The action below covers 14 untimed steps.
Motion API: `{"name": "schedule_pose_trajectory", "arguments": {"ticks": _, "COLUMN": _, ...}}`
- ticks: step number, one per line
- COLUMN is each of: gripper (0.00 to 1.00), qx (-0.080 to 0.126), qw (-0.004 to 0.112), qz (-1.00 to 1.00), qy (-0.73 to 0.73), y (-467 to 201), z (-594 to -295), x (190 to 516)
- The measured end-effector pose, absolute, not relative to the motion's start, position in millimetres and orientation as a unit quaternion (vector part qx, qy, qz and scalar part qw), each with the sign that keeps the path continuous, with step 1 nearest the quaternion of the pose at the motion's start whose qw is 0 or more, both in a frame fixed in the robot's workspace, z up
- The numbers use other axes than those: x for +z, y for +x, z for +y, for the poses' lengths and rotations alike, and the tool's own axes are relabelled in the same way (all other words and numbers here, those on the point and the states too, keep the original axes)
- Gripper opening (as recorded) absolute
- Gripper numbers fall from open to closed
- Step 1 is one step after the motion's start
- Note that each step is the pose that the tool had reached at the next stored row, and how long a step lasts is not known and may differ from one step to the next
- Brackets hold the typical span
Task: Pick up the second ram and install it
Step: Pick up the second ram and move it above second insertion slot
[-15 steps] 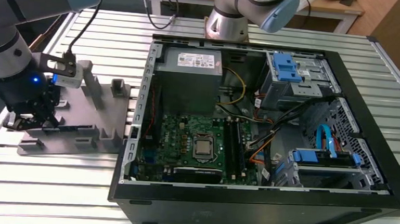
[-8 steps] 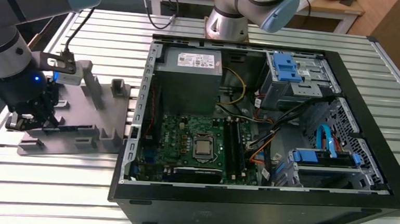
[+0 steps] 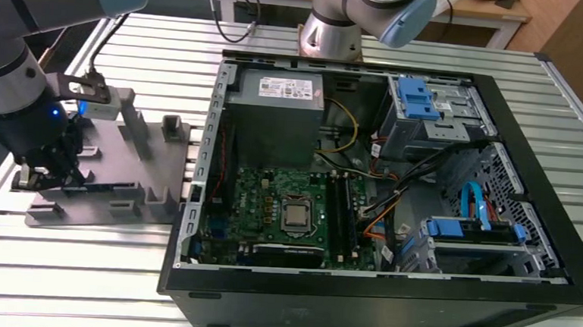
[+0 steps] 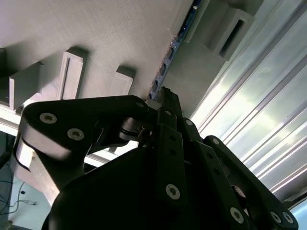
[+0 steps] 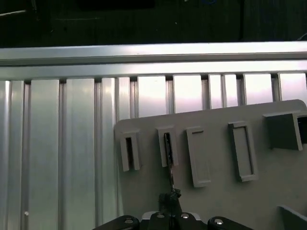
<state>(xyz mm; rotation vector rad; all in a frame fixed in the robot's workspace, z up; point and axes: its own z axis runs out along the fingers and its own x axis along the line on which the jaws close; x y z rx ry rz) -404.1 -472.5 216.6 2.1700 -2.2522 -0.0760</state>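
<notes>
Slatted table (image 3: pixel 62 271) bears one plate (image 3: pixel 106 213); fingers (image 4: pixel 169 115) pinch one ram (image 5: pixel 168 153).

- Your table (image 3: pixel 82 272) is bare ribbed metal, bright and reflective.
- Your grey plate (image 5: pixel 216 201) looks like matt, faintly grainy plastic.
- Your gripper (image 4: pixel 160 98) is smooth black with shiny metal screws.
- The second ram (image 4: pixel 166 60) looks dark and slightly glossy.

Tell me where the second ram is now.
The second ram stands on edge in a slot of the grey moulded plate, at the exterior view's left of the computer case, with the end effector at one end of it.
</notes>
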Motion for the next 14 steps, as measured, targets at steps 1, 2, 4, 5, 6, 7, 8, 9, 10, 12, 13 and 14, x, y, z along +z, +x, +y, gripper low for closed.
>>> {"name": "schedule_pose_trajectory", "arguments": {"ticks": 1, "gripper": 0.07, "qx": -0.024, "qw": 0.007, "qz": -0.716, "qy": 0.698, "y": -404.1, "z": -472.5, "x": 216.6}}
{"name": "schedule_pose_trajectory", "arguments": {"ticks": 2, "gripper": 0.07, "qx": -0.024, "qw": 0.007, "qz": -0.712, "qy": 0.702, "y": -404.1, "z": -472.5, "x": 216.6}}
{"name": "schedule_pose_trajectory", "arguments": {"ticks": 4, "gripper": 0.07, "qx": -0.024, "qw": 0.007, "qz": -0.703, "qy": 0.711, "y": -404.1, "z": -472.5, "x": 216.6}}
{"name": "schedule_pose_trajectory", "arguments": {"ticks": 5, "gripper": 0.07, "qx": -0.024, "qw": 0.007, "qz": -0.699, "qy": 0.714, "y": -404.1, "z": -472.5, "x": 216.6}}
{"name": "schedule_pose_trajectory", "arguments": {"ticks": 6, "gripper": 0.07, "qx": -0.024, "qw": 0.007, "qz": -0.696, "qy": 0.718, "y": -404.1, "z": -472.5, "x": 216.5}}
{"name": "schedule_pose_trajectory", "arguments": {"ticks": 7, "gripper": 0.07, "qx": -0.024, "qw": 0.008, "qz": -0.692, "qy": 0.722, "y": -404.0, "z": -472.5, "x": 216.5}}
{"name": "schedule_pose_trajectory", "arguments": {"ticks": 8, "gripper": 0.07, "qx": -0.024, "qw": 0.008, "qz": -0.688, "qy": 0.725, "y": -404.0, "z": -472.5, "x": 216.5}}
{"name": "schedule_pose_trajectory", "arguments": {"ticks": 9, "gripper": 0.07, "qx": -0.024, "qw": 0.008, "qz": -0.686, "qy": 0.727, "y": -404.0, "z": -472.5, "x": 216.5}}
{"name": "schedule_pose_trajectory", "arguments": {"ticks": 10, "gripper": 0.07, "qx": -0.024, "qw": 0.008, "qz": -0.685, "qy": 0.728, "y": -404.0, "z": -472.5, "x": 216.5}}
{"name": "schedule_pose_trajectory", "arguments": {"ticks": 12, "gripper": 0.07, "qx": -0.024, "qw": 0.008, "qz": -0.685, "qy": 0.728, "y": -404.0, "z": -472.5, "x": 216.5}}
{"name": "schedule_pose_trajectory", "arguments": {"ticks": 13, "gripper": 0.07, "qx": -0.024, "qw": 0.008, "qz": -0.685, "qy": 0.728, "y": -404.0, "z": -472.4, "x": 216.5}}
{"name": "schedule_pose_trajectory", "arguments": {"ticks": 14, "gripper": 0.07, "qx": -0.024, "qw": 0.008, "qz": -0.685, "qy": 0.728, "y": -404.0, "z": -472.4, "x": 216.5}}
